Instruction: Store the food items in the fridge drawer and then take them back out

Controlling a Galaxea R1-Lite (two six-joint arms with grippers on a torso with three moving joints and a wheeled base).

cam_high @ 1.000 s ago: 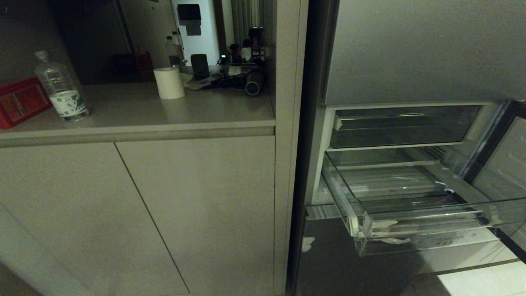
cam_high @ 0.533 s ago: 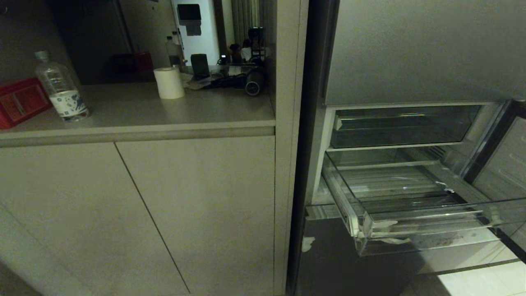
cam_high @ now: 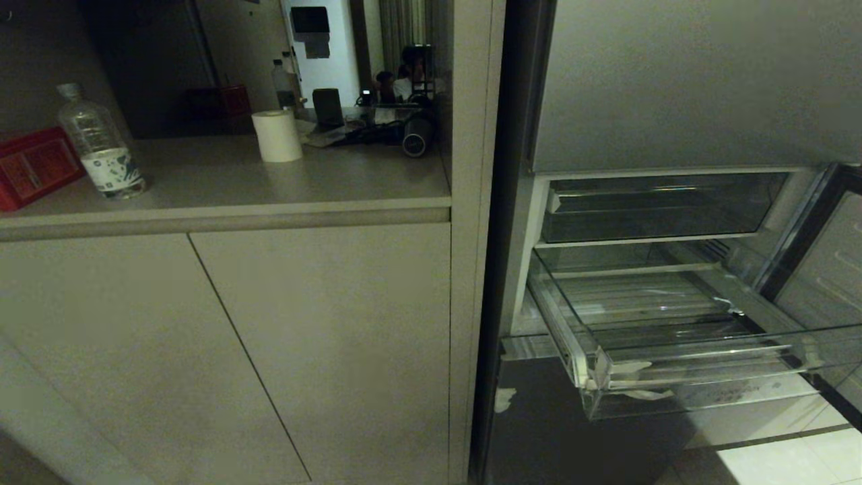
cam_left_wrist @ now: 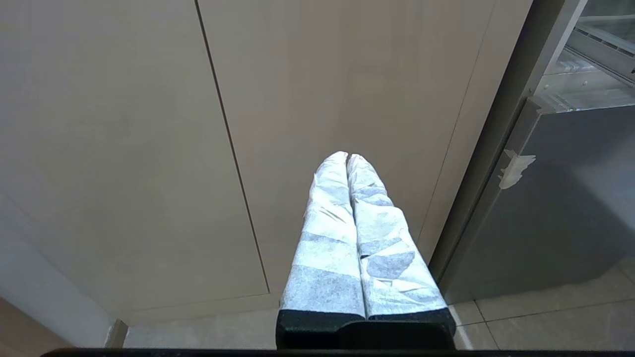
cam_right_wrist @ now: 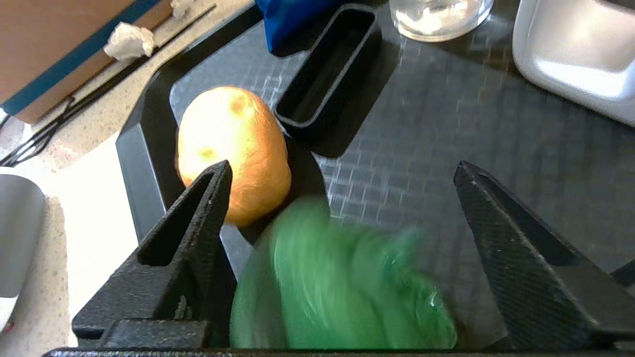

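Observation:
The fridge drawer [cam_high: 693,358] stands pulled out in the head view, clear with a ribbed floor, and nothing lies in it. Neither arm shows there. In the right wrist view my right gripper [cam_right_wrist: 342,166] is open, pointing down at a dark gridded tray [cam_right_wrist: 471,124]. A green food item [cam_right_wrist: 337,287] lies blurred between its fingers, close to one finger and apart from the other. A brownish-orange food item [cam_right_wrist: 233,148] rests on the tray just beyond it, beside one fingertip. My left gripper [cam_left_wrist: 348,156], fingers wrapped in white tape, is shut and faces beige cabinet doors.
On the tray sit a narrow black box [cam_right_wrist: 327,64], a glass [cam_right_wrist: 439,17], a white container [cam_right_wrist: 575,49] and something blue [cam_right_wrist: 292,17]. The counter holds a water bottle [cam_high: 101,145], a paper roll [cam_high: 277,135] and a red box [cam_high: 34,165]. A darker drawer [cam_high: 660,209] sits above.

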